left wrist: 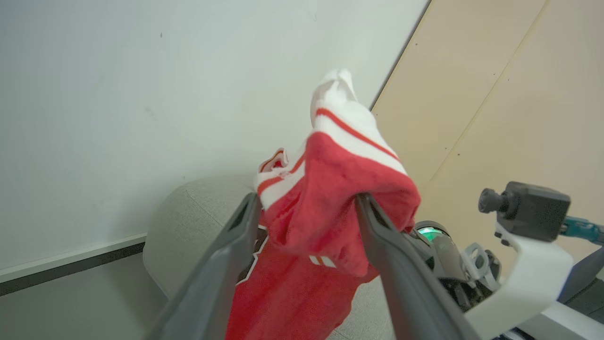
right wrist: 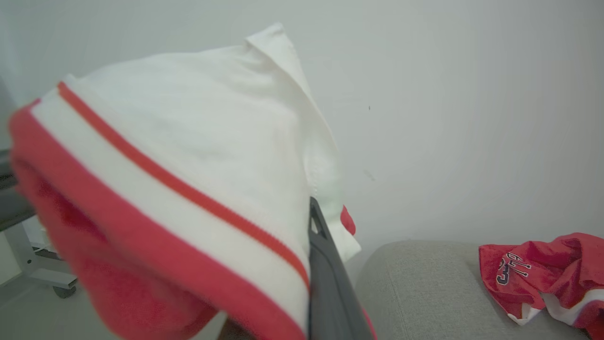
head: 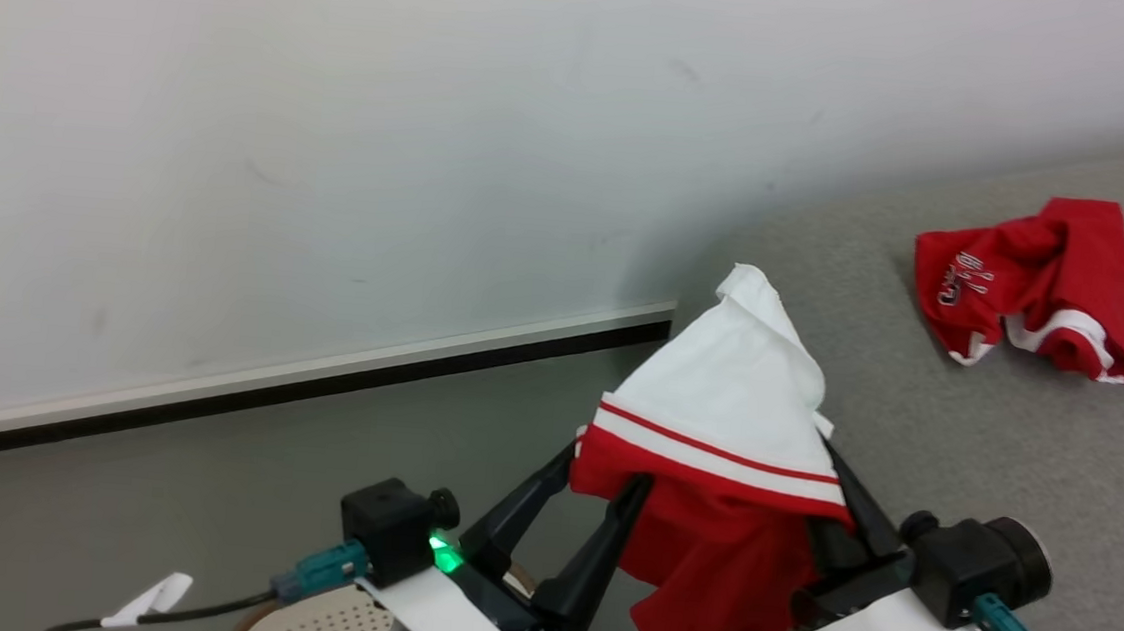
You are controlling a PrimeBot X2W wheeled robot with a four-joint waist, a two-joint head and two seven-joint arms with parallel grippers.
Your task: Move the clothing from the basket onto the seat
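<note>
Two garments [head: 724, 419] [head: 1037, 273], one seat [head: 1012, 461], one basket [head: 327, 628]

I record bright, even, diffuse light, faint shadows. In the right wrist view the near red-and-white fabric garment [right wrist: 165, 198] is blurred.

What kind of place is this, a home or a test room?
Probably an indoor room arranged like a living room; home or test room, I cannot tell. Signs: a grey sofa, a bare white wall with a dark skirting board, and a laundry basket, with red clothes on the sofa.
</note>
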